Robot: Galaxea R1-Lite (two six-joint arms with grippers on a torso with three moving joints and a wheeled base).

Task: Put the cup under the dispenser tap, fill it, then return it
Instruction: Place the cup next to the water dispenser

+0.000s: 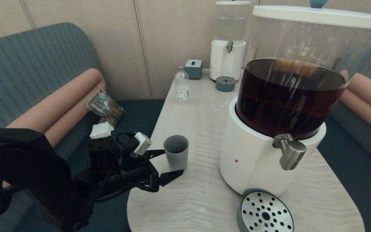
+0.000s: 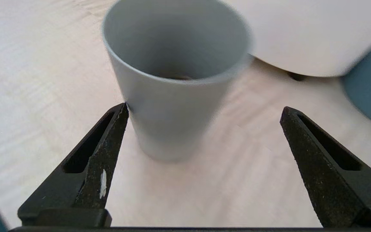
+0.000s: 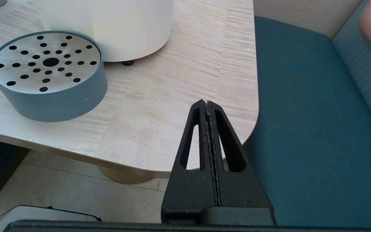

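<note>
The small matte grey tapered cup (image 1: 176, 156) is seen upright on the pale wooden table (image 1: 204, 129), left of the brushed-steel dispenser tap (image 1: 290, 152). The left gripper (image 1: 169, 165) is spread wide just beside it; one finger (image 2: 108, 141) appears against its wall. The right gripper (image 3: 207, 103) is pressed closed, empty, off the table's near right corner.

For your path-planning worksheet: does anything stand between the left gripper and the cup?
Nothing visible does. The left gripper is open, and the cup stands upright on the table just ahead of it, one finger close beside its wall.
</note>
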